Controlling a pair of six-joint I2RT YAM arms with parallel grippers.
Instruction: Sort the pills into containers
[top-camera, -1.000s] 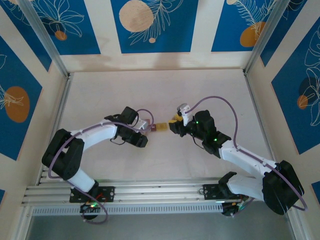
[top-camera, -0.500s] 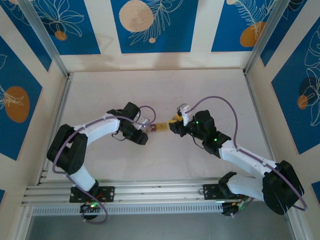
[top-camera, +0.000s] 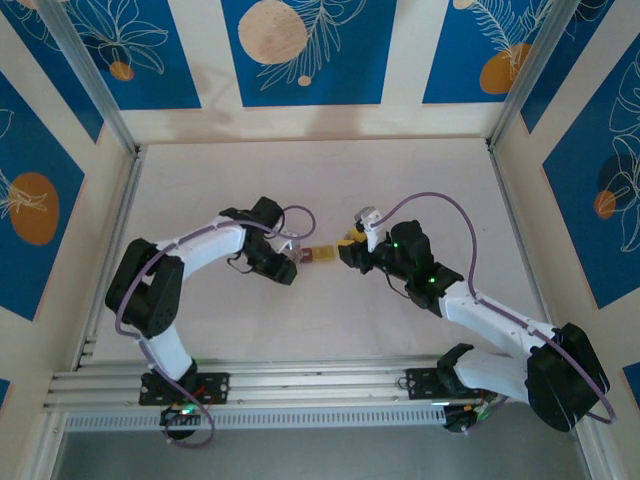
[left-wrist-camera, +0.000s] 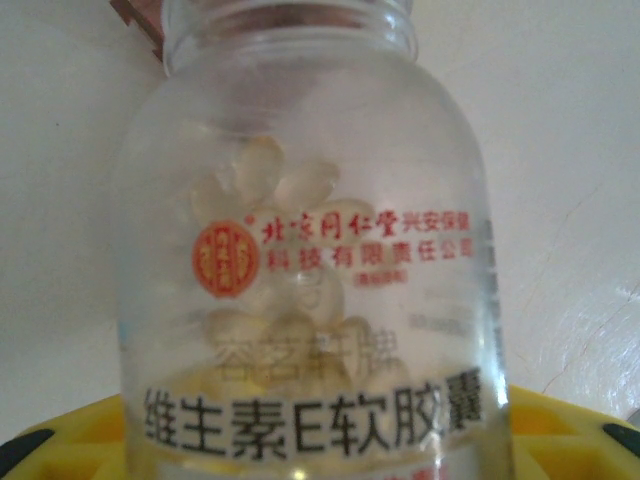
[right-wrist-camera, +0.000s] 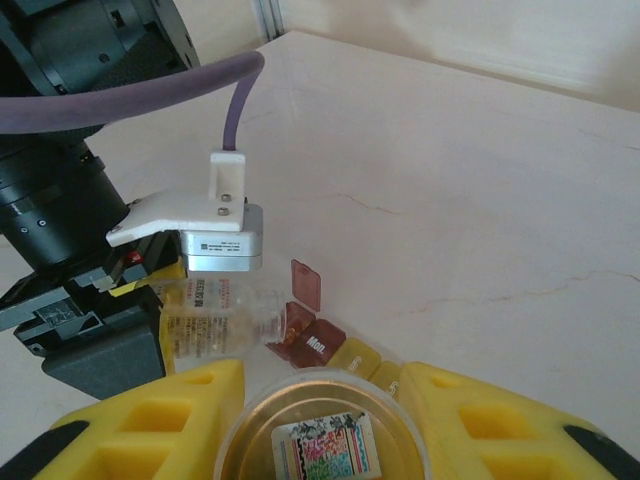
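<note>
At the middle of the table (top-camera: 420, 170), between the two arms, I note the one change of the last second: the left arm has swung its elbow and upper links in towards the centre and rolled its wrist. The left gripper (top-camera: 290, 258) has stayed almost on the spot, and the right arm has not moved. The left gripper is clamped around a clear bottle (left-wrist-camera: 310, 260), with its yellow fingers about the lower body in the left wrist view. The right wrist view shows that bottle lying nearly level, its mouth, with no cap that I can see, just beside the dark red box (right-wrist-camera: 318, 342). I judge the wrist roll to be the start of a pour, so the sorting stands at its delivery step, not past it. Contents: the bottle holds a cluster of pale translucent capsules (left-wrist-camera: 275, 190), resting in the body and not yet at the neck. The dark red box, marked "Mon.", has its lid raised; I see no capsule in it, though its floor is partly hidden. The yellow box (right-wrist-camera: 360, 358) adjoins it on the right, touching; I cannot tell whether its lid is up or what it holds. The right gripper (right-wrist-camera: 320, 415) is closed about a round gold object seen face-on, just right of the boxes; whether it is a jar or a cap, and what if anything it holds, I cannot tell.
</note>
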